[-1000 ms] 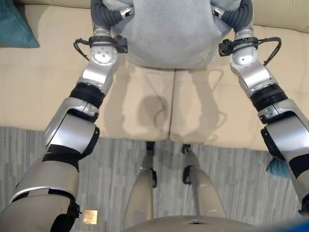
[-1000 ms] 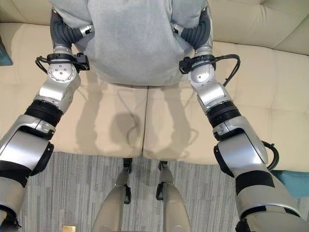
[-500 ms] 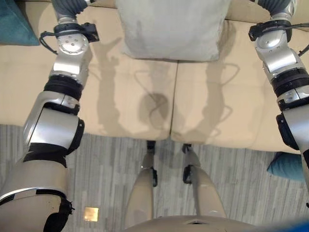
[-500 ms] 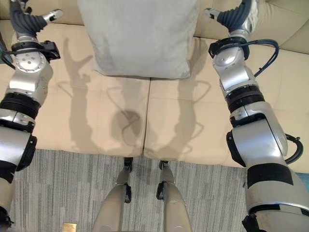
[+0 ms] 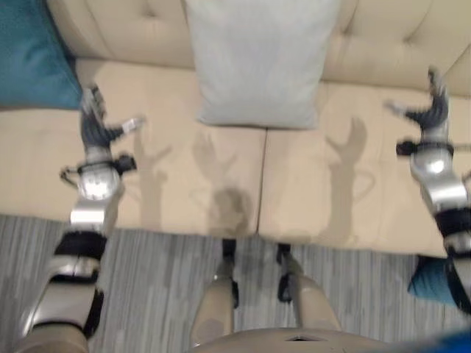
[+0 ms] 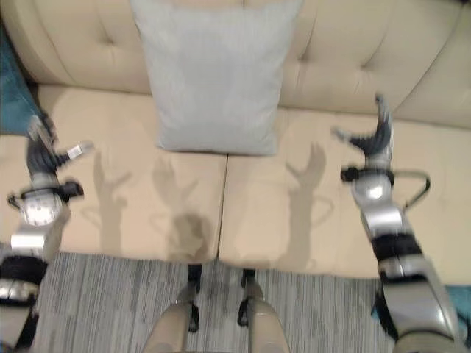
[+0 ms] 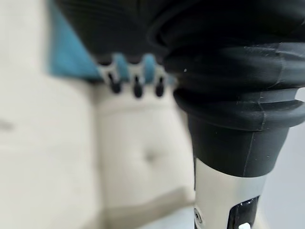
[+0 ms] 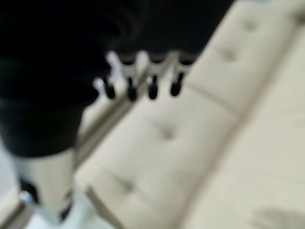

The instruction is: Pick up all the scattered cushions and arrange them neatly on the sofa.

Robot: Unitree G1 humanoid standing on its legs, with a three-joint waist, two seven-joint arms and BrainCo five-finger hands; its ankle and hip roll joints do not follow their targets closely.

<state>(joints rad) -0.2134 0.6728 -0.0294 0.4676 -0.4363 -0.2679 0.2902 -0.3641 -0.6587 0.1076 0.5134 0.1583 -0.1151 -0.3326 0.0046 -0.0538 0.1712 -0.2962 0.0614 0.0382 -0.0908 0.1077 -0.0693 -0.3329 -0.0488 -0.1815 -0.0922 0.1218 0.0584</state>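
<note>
Cushions are partly sorted: the grey cushion (image 5: 259, 59) stands upright against the sofa (image 6: 346, 66) back, between the two robot hands and touching neither. The left robot hand (image 5: 96, 121) and right robot hand (image 6: 372, 132) hover over the seat, fingers spread and empty. A teal cushion (image 5: 33, 55) leans just beyond the left robot hand, but another teal cushion (image 5: 428, 278) lies on the floor (image 5: 147, 294) behind the right one, so I'd say that's left.

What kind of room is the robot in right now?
Probably a living room or lounge: a beige tufted sofa with a grey cushion propped against its backrest, a teal cushion at its end, and grey striped carpet in front.
</note>
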